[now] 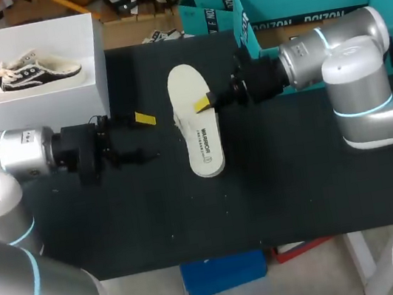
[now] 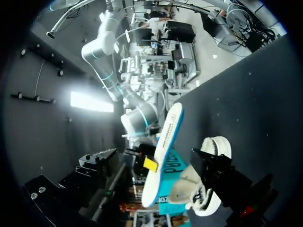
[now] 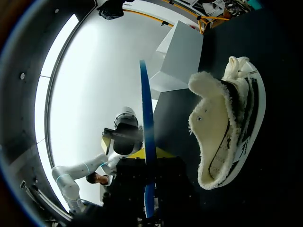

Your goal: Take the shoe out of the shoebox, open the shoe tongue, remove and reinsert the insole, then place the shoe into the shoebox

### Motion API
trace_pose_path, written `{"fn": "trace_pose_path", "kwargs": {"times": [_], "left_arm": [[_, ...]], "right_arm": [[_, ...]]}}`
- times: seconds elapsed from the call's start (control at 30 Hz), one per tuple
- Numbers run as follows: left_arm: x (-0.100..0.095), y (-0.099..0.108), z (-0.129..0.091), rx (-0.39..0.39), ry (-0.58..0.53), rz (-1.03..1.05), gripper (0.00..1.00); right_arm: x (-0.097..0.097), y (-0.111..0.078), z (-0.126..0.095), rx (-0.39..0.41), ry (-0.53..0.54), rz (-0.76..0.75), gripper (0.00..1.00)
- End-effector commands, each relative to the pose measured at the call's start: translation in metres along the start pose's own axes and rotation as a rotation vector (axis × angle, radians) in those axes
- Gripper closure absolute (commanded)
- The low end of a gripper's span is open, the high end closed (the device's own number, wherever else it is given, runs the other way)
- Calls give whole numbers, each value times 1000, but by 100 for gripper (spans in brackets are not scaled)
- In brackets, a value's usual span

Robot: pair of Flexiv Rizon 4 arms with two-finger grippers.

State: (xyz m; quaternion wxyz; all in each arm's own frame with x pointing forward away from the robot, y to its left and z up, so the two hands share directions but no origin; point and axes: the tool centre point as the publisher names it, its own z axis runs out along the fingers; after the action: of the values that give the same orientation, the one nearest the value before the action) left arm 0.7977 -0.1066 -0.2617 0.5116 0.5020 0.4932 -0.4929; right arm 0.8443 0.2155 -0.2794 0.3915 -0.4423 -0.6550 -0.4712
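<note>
A white card shoebox (image 1: 26,113) stood beyond your left fingers (image 1: 142,137), with one shoe (image 1: 32,75) lying inside it. Your left fingers were spread wide, with nothing between them. Just ahead of them hung the insole (image 1: 196,121). It was flat, thin and long, pale on top and blue underneath. Its long side ran front to back between the two sets of fingers. Your right fingers (image 1: 204,103) pinched its edge near the middle and held it up off the black bench (image 1: 297,169). A second shoe (image 3: 232,123), fluffy inside with a rubbery rim, lay on the bench beside and below the insole, between your two arms. Its open mouth faced the insole, so I think one end must tip down into it next.
</note>
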Motion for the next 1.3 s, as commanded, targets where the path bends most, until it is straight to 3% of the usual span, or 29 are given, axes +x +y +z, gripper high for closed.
{"fn": "trace_pose_path", "kwargs": {"times": [0.03, 0.17, 0.47, 1.07, 1.17, 1.27, 1.3], "left_arm": [[10, -4, 6, -44, -135, 34, 0], [15, -2, 8, -128, -134, 64, 0], [14, 11, 14, -234, -116, 74, 0], [9, 46, 31, -242, -90, 89, 0], [7, 49, 35, -237, -93, 95, 14], [6, 51, 40, -225, -94, 102, 22], [6, 51, 42, -222, -93, 103, 37]], "right_arm": [[0, 0, 2, -1, -2, 1, 100], [0, 0, 2, -1, -2, 1, 100], [0, 0, 2, -1, -2, 1, 100], [0, 0, 2, -1, -2, 1, 100], [0, 0, 2, -1, -2, 1, 100], [0, 0, 2, -1, -2, 1, 100], [0, 0, 2, -1, -2, 1, 100]]}}
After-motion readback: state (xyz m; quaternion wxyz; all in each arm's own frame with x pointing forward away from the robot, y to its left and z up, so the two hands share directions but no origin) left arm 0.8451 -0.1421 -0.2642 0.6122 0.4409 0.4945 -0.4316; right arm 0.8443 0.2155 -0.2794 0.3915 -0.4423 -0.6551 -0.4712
